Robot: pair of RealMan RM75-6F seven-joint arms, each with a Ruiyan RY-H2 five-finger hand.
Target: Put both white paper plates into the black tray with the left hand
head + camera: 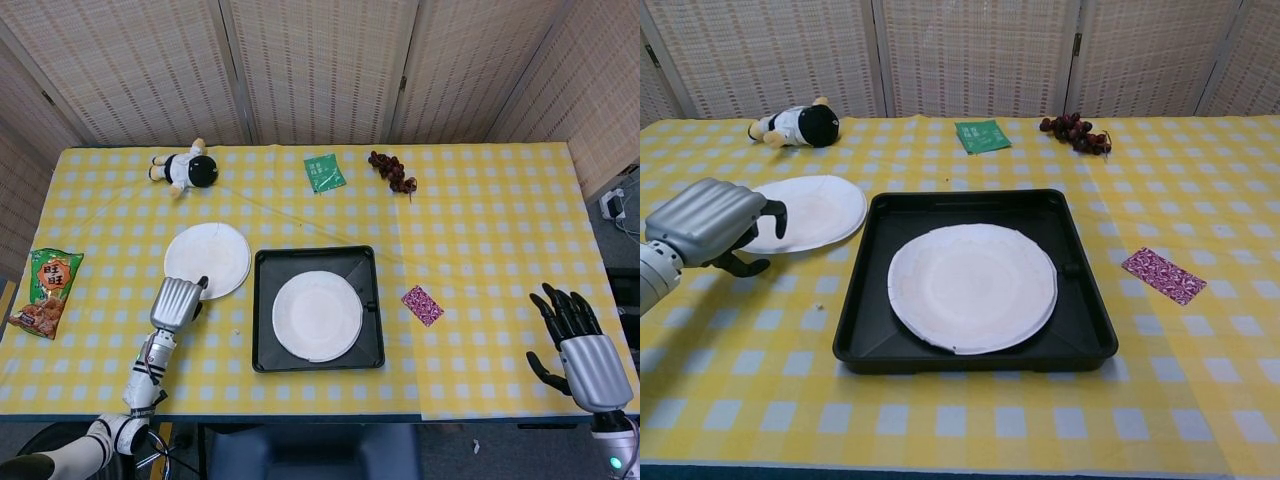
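One white paper plate point(317, 315) point(972, 287) lies flat inside the black tray point(365, 265) point(900, 215) at the table's centre. A second white paper plate point(207, 259) point(805, 212) lies flat on the yellow checked cloth just left of the tray. My left hand point(177, 302) point(710, 222) sits at this plate's near-left rim, fingers curled, a fingertip over the rim and the thumb low beside it. No grip on the plate shows. My right hand point(575, 340) hovers at the front right edge, fingers spread and empty, outside the chest view.
A doll point(185, 168) point(795, 124), a green packet point(324, 172) point(982, 135) and grapes point(393, 171) point(1075, 132) lie along the back. A pink packet point(422, 305) point(1163, 275) lies right of the tray. A snack bag point(45, 292) sits at the left edge.
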